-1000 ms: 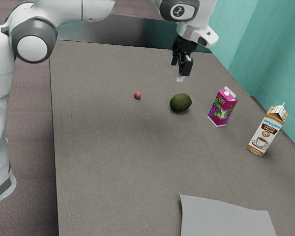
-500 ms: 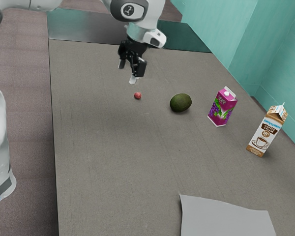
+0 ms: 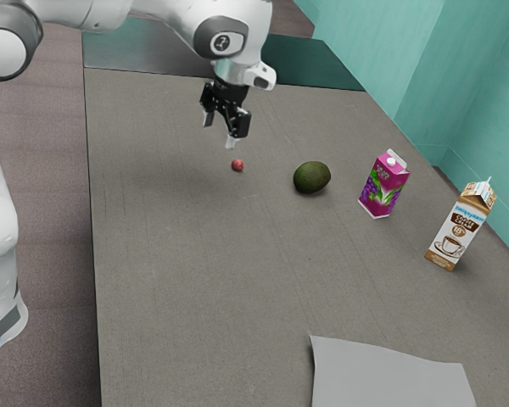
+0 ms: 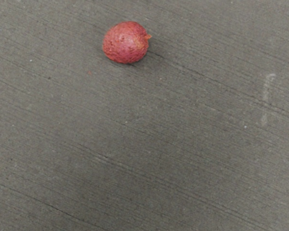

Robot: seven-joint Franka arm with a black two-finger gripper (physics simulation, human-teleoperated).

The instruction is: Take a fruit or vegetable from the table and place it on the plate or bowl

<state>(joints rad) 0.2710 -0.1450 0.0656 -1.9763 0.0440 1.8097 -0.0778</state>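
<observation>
A small red fruit (image 3: 237, 165) lies on the grey table, and a dark green avocado (image 3: 312, 176) rests a little to the exterior view's right of it. My gripper (image 3: 225, 136) hangs open just above and slightly behind the red fruit, with nothing between its fingers. In the wrist view the red fruit (image 4: 126, 42) has rough skin and lies on bare tabletop, apart from the hand. A flat grey plate-like slab (image 3: 390, 373) lies at the near edge of the table.
A purple juice carton (image 3: 383, 184) stands to the exterior view's right of the avocado. A brown and white coffee carton (image 3: 461, 225) stands further right, close to the teal wall (image 3: 483, 76).
My arm has swung from above the avocado toward the exterior view's left and now hangs over the red fruit, slightly lower than half a second ago. The objects have not moved.
</observation>
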